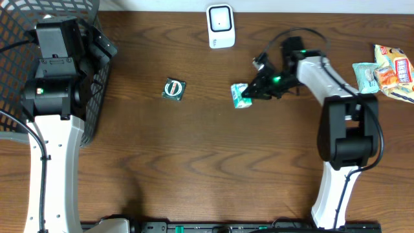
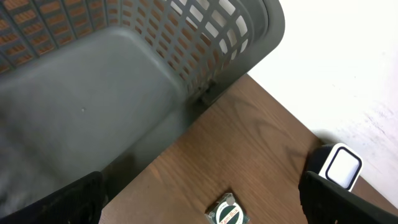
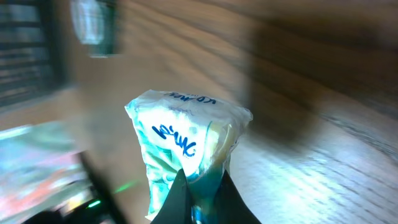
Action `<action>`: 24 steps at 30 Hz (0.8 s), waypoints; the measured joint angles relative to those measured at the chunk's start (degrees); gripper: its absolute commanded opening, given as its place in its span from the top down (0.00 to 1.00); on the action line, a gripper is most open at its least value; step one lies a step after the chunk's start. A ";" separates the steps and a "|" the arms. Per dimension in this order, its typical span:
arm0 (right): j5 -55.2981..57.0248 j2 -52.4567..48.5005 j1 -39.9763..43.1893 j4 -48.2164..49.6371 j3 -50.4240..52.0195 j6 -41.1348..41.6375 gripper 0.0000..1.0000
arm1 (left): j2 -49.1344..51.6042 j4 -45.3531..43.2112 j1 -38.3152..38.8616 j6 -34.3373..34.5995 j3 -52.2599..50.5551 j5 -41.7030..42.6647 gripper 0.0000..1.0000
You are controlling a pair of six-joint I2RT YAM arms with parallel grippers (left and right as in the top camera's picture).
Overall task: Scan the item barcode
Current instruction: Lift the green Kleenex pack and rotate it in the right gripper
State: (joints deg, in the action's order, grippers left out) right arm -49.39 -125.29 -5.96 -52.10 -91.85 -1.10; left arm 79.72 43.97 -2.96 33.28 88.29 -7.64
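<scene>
A small teal and white packet (image 1: pixel 240 95) is pinched at its edge by my right gripper (image 1: pixel 253 91), which is shut on it near the table's middle right. The right wrist view shows the packet (image 3: pixel 186 140) rising above the two dark fingertips (image 3: pixel 180 199) closed on its lower seam. The white barcode scanner (image 1: pixel 220 26) stands at the table's back edge, also in the left wrist view as the scanner (image 2: pixel 339 166). My left gripper (image 2: pixel 202 214) stays wide open beside the basket, holding nothing.
A dark green square packet (image 1: pixel 173 89) lies left of centre; the left wrist view shows this packet (image 2: pixel 228 213). A grey mesh basket (image 1: pixel 97 84) stands at the left edge. Snack bags (image 1: pixel 388 71) lie at the far right.
</scene>
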 measured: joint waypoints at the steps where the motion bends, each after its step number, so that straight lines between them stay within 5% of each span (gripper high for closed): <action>1: -2.71 0.00 0.96 -0.04 0.00 -1.05 0.99 | 0.00 0.00 0.00 0.00 0.00 0.02 0.02; 13: -27.91 0.00 3.17 -0.90 0.00 -13.68 0.99 | 0.00 0.00 0.00 0.00 0.00 0.02 0.02; 24: -36.61 0.00 1.20 -1.81 0.00 -16.52 0.99 | 0.00 0.00 0.00 0.00 0.00 0.02 0.02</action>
State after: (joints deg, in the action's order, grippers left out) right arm -86.00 -125.29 -4.75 -53.91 -91.85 -17.63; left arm 79.72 43.97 -2.96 33.28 88.29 -7.62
